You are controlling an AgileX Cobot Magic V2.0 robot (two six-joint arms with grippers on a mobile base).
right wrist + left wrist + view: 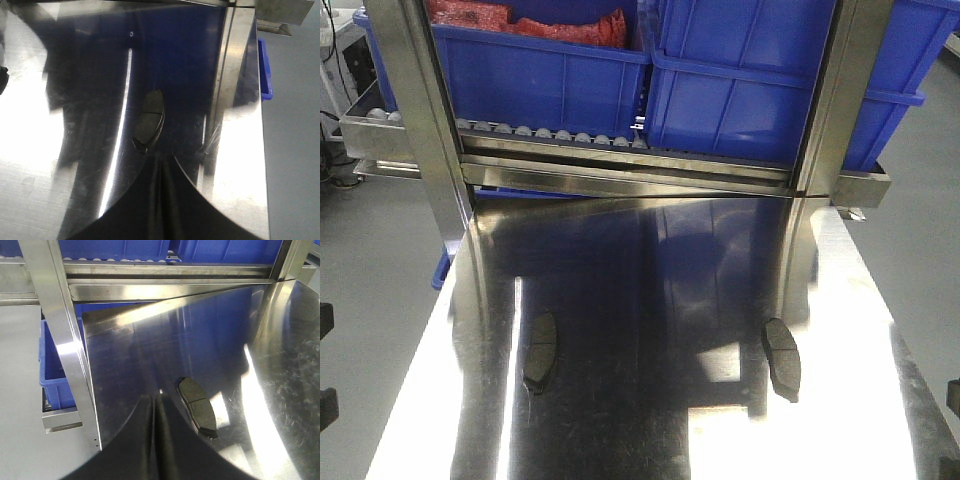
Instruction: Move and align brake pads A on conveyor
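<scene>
The shiny steel conveyor (650, 270) filled the ground ahead of both sets of jaws. Its far edge butted against the roller rack (620, 165), whose blue bins (550, 80) stood well beyond them. The conveyor was in all of the views, but where on it the pads had to go could not be told.

The left gripper (156, 400) showed only as a dark wedge at the bottom of its wrist view, its jaws pressed together along one seam and holding nothing. The right gripper (161, 159) looked the same, closed tight and empty.

Just ahead and a little right of the left jaws lay the first brake pad (197, 405), flat with its grooved friction face up and its length running away from the tips. The second brake pad (149, 120) lay ahead and slightly left of the right jaws, somewhat further off and also flat. No other pads were in sight.

Each arm seemed stationed over its own pad, probably so both could be lifted together, though the jaws would need to spread first. Bare steel surrounded each pad, leaving free approach from any side. The rack's upright post (65, 350) stood off to the left of the left jaws, and the conveyor's edge ran to the right of the right jaws. Thin pads on slick steel would likely skid if nudged.
</scene>
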